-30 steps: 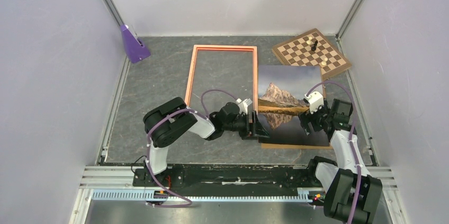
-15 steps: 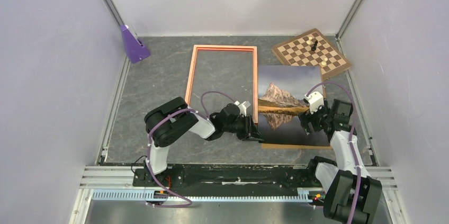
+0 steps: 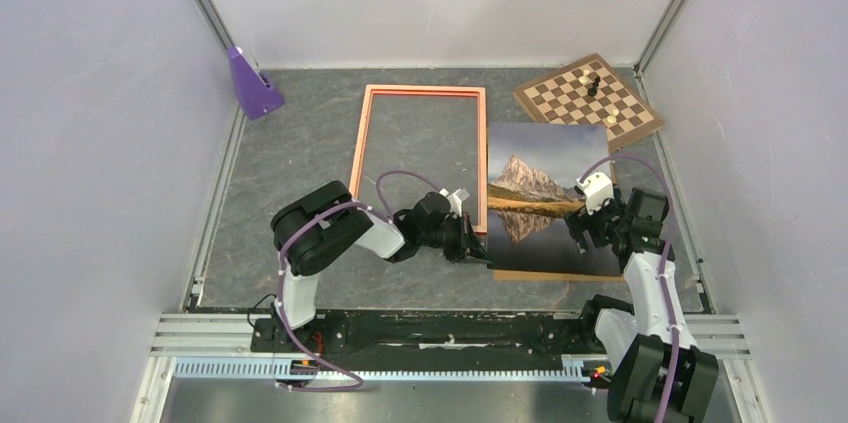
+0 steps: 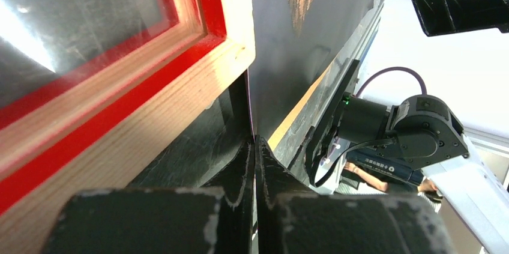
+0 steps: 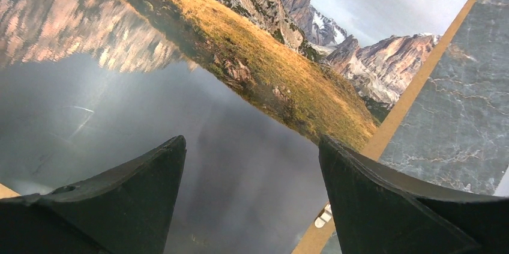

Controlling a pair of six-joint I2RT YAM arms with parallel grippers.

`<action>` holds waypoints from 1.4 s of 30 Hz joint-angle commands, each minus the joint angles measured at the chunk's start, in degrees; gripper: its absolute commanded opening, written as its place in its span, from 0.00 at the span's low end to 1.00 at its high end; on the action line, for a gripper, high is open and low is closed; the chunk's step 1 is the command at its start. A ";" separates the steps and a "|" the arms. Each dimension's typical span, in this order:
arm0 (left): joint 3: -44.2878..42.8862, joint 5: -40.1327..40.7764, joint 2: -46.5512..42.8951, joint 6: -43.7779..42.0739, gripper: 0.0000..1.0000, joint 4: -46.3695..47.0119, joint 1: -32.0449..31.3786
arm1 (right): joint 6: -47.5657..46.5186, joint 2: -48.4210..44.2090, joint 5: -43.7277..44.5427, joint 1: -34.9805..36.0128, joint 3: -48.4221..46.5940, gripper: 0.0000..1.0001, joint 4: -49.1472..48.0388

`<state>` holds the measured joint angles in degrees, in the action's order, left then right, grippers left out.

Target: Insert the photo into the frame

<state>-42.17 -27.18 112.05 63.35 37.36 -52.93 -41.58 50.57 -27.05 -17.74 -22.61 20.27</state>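
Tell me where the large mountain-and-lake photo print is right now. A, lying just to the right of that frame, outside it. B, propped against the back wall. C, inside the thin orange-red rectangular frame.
A: the top view shows the mountain-and-lake photo print lying flat beside the right rail of the thin orange-red rectangular frame, whose opening shows only the grey tabletop.

No legible text, labels, numbers or signs anywhere except white lettering on the other arm

The frame (image 3: 365,143) lies beside the left of the photo (image 3: 540,148), the chessboard (image 3: 588,103) under its far corner.
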 commanded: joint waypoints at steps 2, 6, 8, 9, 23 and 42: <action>-3.16 -2.00 -1.51 -3.74 0.02 -1.86 0.71 | 1.77 -3.19 -0.09 0.21 -2.64 0.85 0.11; -5.28 -3.28 -2.86 -5.40 0.02 -5.00 0.69 | 3.79 -4.62 0.87 0.20 -4.37 0.87 0.90; -6.64 -4.07 -3.24 -5.84 0.02 -6.26 0.63 | 4.69 -5.61 1.33 0.22 -5.17 0.88 0.94; -7.22 -4.44 -3.42 -6.04 0.02 -7.02 0.65 | 5.05 -5.90 1.36 0.19 -5.56 0.89 0.83; -21.85 -1.30 -10.86 -24.91 0.02 -36.48 1.23 | 17.22 -2.05 3.24 0.90 -19.20 0.98 1.30; -60.89 13.11 -13.05 -64.03 0.02 -88.34 5.91 | 31.94 13.31 14.97 20.25 -40.06 0.98 -3.24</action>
<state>-93.65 -20.40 99.74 11.44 -36.97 -46.74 -14.39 60.84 -16.47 -0.99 -56.18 20.16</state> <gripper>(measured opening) 0.032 0.979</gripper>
